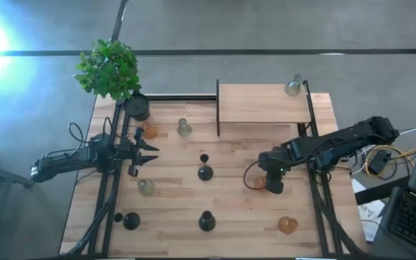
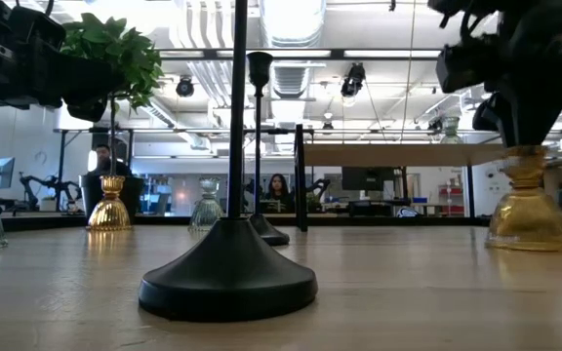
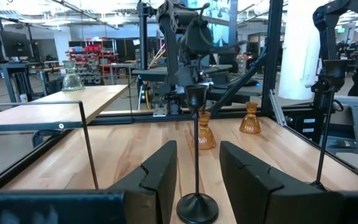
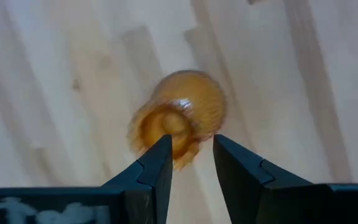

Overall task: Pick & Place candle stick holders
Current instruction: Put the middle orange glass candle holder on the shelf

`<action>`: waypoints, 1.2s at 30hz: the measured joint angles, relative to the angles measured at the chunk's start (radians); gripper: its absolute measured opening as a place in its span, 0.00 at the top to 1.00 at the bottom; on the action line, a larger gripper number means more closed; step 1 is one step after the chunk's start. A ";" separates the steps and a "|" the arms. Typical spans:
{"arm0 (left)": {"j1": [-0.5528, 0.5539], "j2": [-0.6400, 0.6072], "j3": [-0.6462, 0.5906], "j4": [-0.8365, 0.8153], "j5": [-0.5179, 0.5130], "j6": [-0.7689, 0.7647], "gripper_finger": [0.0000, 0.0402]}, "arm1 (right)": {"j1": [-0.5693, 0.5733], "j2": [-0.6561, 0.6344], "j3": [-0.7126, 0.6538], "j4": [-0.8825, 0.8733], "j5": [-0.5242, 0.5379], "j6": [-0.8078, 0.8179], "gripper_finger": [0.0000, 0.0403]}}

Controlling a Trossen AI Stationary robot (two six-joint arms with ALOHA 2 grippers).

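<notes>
An amber glass candle stick holder (image 4: 182,118) stands on its base on the wooden table (image 1: 172,238), toward the right. My right gripper (image 4: 191,155) hangs open directly over it, pointing steeply down; in the low view it (image 2: 525,127) comes down to the holder's top (image 2: 527,154). My left gripper (image 3: 197,177) waits open and level at the table's left side (image 1: 146,152), with nothing between its fingers. A thin-stemmed black holder (image 3: 196,205) stands farther off, in line with the gap between them. My right gripper comes from above at the amber holder's top rim (image 4: 166,127), which shows just beyond its two fingertips, nearer the one finger (image 4: 160,155). Whether the fingers touch the rim, I cannot tell. The holder stands upright on the table.
Other holders stand about the table: black (image 1: 205,172) (image 1: 206,220) (image 1: 131,220), clear (image 1: 184,128) (image 1: 146,188), amber (image 1: 149,130) (image 1: 287,225). A raised wooden shelf (image 1: 264,103) at the far right bears a clear holder (image 1: 293,87). A potted plant (image 1: 109,68) stands far left.
</notes>
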 joint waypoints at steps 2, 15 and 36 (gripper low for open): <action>0.000 0.000 0.000 0.000 0.000 0.000 0.69 | -0.001 0.025 0.000 0.004 0.004 0.001 0.74; 0.000 0.000 0.000 0.000 0.000 0.000 0.69 | -0.011 0.045 -0.001 0.042 -0.061 0.067 0.94; 0.000 0.000 0.000 0.000 0.000 0.000 0.69 | -0.582 0.036 0.615 -0.533 -0.026 -0.130 0.94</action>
